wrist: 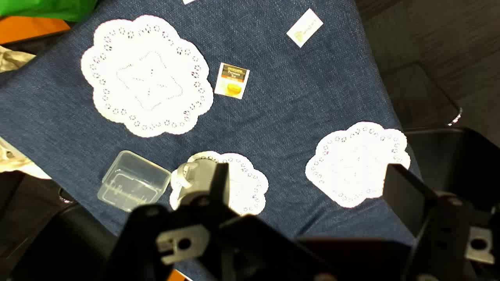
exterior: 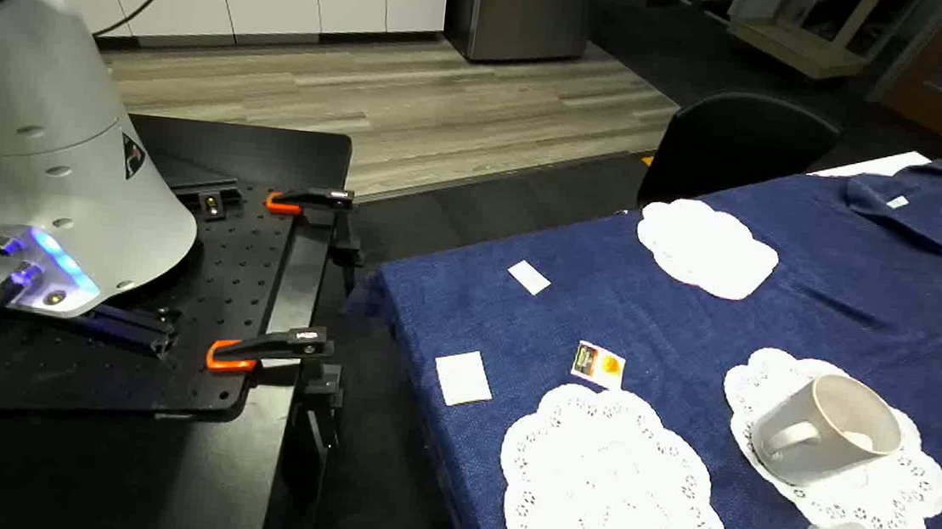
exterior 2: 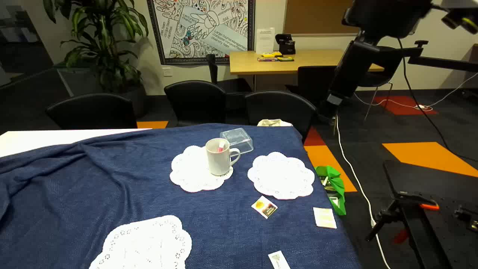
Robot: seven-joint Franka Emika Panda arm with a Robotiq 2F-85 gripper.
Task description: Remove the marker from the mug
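Observation:
The off-white mug (exterior 2: 218, 163) stands upright on a white doily. It also shows in an exterior view (exterior: 813, 444) and, partly covered by a finger, in the wrist view (wrist: 202, 173). The red marker (exterior 2: 220, 148) leans inside the mug, its upper part with a pale tip showing at the mouth. In the wrist view the marker is not seen. My gripper (wrist: 308, 171) is open with nothing between its wide-spread fingers. It is high above the table, and in an exterior view it hangs at the upper right (exterior 2: 333, 102), well apart from the mug.
A clear plastic box (exterior 2: 238, 139) stands beside the mug. Other white doilies (exterior 2: 282, 175) lie on the blue cloth (exterior 2: 224, 231). A tea packet (wrist: 232, 80) and small white packets (exterior: 464, 377) lie nearby. Black chairs (exterior 2: 280, 112) stand along the table's edge.

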